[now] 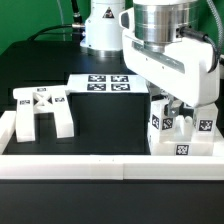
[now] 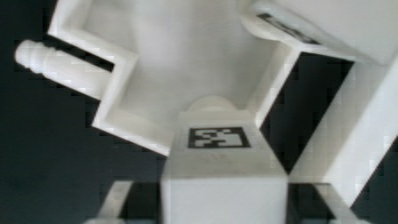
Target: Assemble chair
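My gripper (image 1: 178,110) is lowered onto a cluster of white tagged chair parts (image 1: 182,138) by the front rail, at the exterior view's right. In the wrist view the gripper (image 2: 222,208) is shut on a narrow white chair block (image 2: 221,175). That block carries a square tag (image 2: 217,138), and one fingertip (image 2: 128,200) shows on each side of it. Beyond it lies a larger angular white chair part (image 2: 169,70) with a ribbed peg (image 2: 54,64) sticking out. A separate cross-braced chair frame (image 1: 40,108) with short legs rests at the exterior view's left.
The marker board (image 1: 100,83) lies flat at the back middle of the black table. A long white rail (image 1: 90,158) edges the table's front. The arm's white base (image 1: 100,28) stands behind the board.
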